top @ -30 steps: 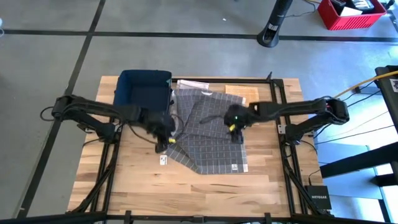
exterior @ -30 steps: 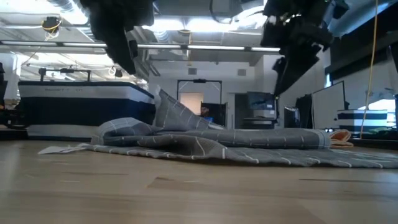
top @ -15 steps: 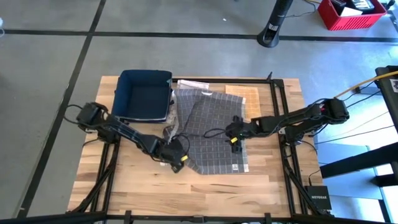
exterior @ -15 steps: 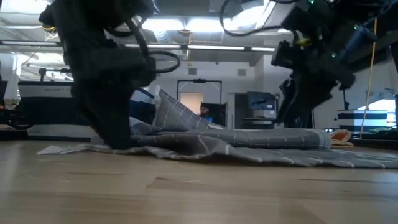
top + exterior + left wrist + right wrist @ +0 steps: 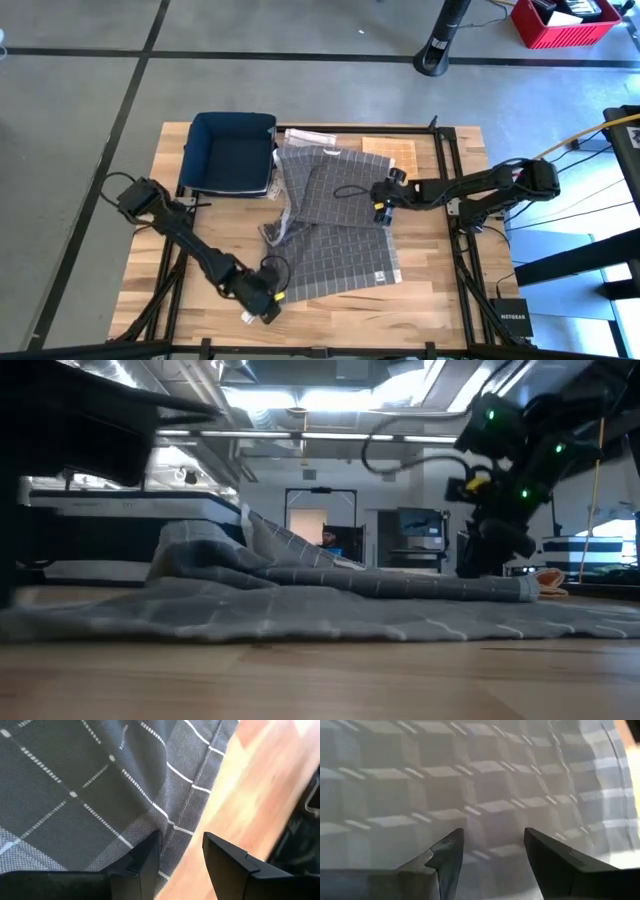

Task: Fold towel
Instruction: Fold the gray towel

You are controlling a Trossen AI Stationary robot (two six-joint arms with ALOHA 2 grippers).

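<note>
The grey checked towel (image 5: 340,230) lies partly spread on the wooden table. A doubled part sits toward the far side and a crumpled lump (image 5: 275,232) at its left edge. My left gripper (image 5: 268,305) is open at the towel's near left corner. In the left wrist view one finger (image 5: 145,862) is over the cloth and the other (image 5: 227,862) over the wood, with the hem (image 5: 192,805) running between them. My right gripper (image 5: 380,208) is open, low over the towel's right edge (image 5: 470,795), pointing down at a slant. My left gripper comes at the towel's near left hem (image 5: 175,827) slanting down from above, its fingers on either side of the edge. The cloth between them lies flat on the table. I cannot tell whether the fingertips touch it.
A navy bin (image 5: 232,152) stands at the far left beside the towel. White paper sheets (image 5: 312,136) and a folded orange cloth (image 5: 392,150) lie at the far edge. Bare wood (image 5: 200,250) lies left of the towel and along the near edge.
My left gripper has swept from the towel's left side near the bin toward the table's near edge, sinking and rolling. The towel's near part now lies spread farther toward the near left. My right gripper has sunk toward the towel and tipped downward.
</note>
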